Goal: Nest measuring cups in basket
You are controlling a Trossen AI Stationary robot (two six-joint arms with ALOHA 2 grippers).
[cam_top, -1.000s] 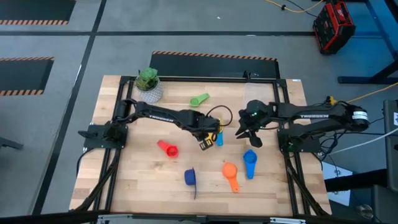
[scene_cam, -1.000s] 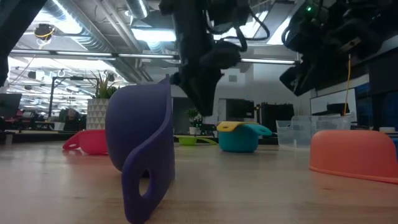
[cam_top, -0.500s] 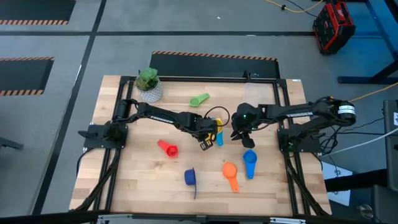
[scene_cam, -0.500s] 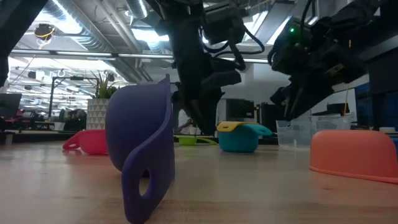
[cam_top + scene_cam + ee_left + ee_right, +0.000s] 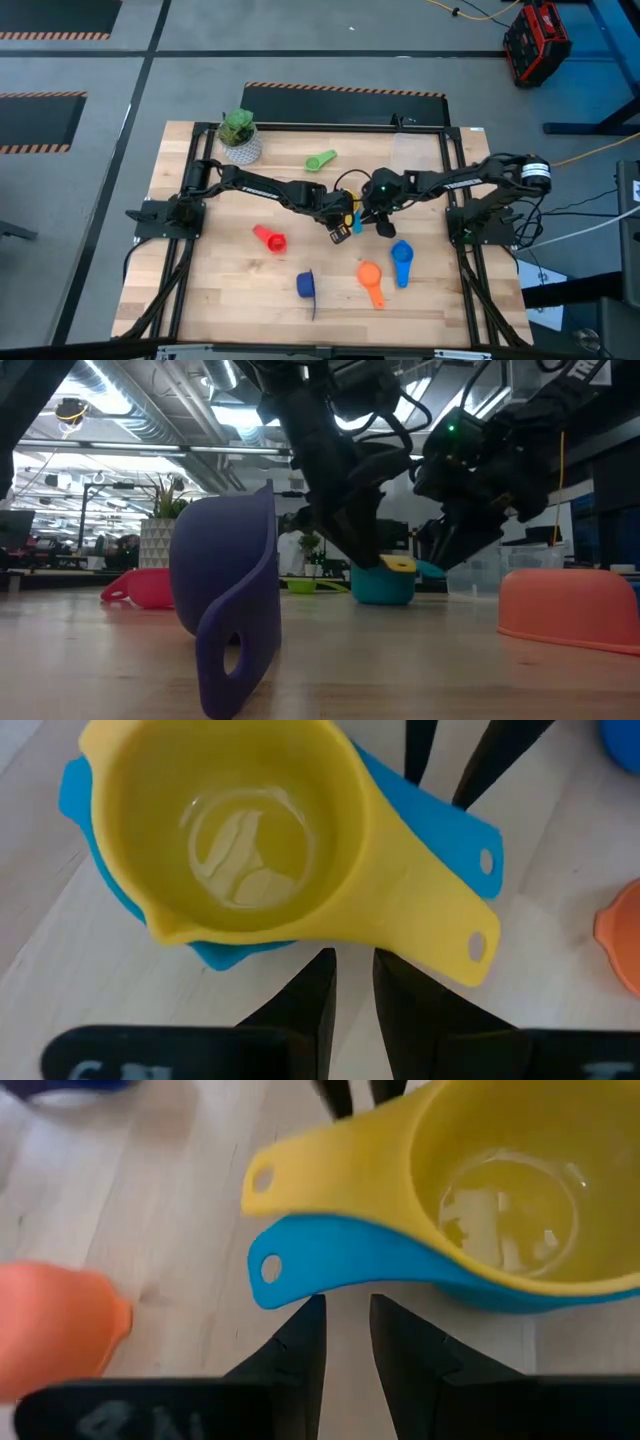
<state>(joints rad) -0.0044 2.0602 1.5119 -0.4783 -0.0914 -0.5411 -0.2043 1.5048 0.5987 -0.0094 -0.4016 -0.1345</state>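
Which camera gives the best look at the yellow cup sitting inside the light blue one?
The left wrist view: the yellow measuring cup fills the picture, its bowl mostly and handle fully visible, nested in the light blue cup. The right wrist view crops its bowl. In the high view it is a sliver between the arms; in the low view only its rim shows.

Robotics lab or workshop: exposed ceiling ducts point(image 5: 150, 420) upper left, hazard-striped floor tape point(image 5: 345, 90) top centre, red toolbox point(image 5: 537, 42) upper right.
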